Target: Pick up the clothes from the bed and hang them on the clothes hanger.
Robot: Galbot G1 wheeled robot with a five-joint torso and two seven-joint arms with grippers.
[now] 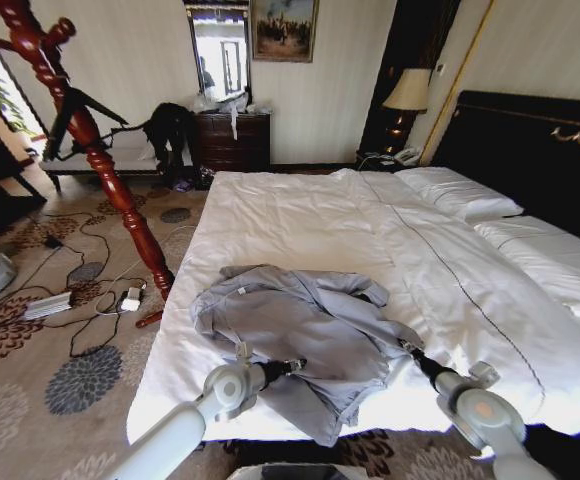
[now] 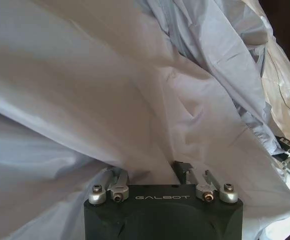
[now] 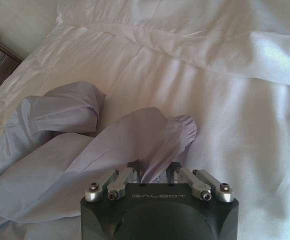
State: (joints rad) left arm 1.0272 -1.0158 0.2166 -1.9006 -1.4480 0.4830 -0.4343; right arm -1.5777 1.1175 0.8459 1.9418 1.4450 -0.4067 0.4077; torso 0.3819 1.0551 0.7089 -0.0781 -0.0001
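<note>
Shirt (image 1: 300,335) on the bed (image 1: 300,210) edge, unhung: my left pincer (image 1: 295,366) and right pincer (image 1: 407,349) are each closing on its fabric.

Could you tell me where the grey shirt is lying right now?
In the head view, the shirt lies crumpled on the bed near its foot edge, between the left gripper and the right gripper.
</note>
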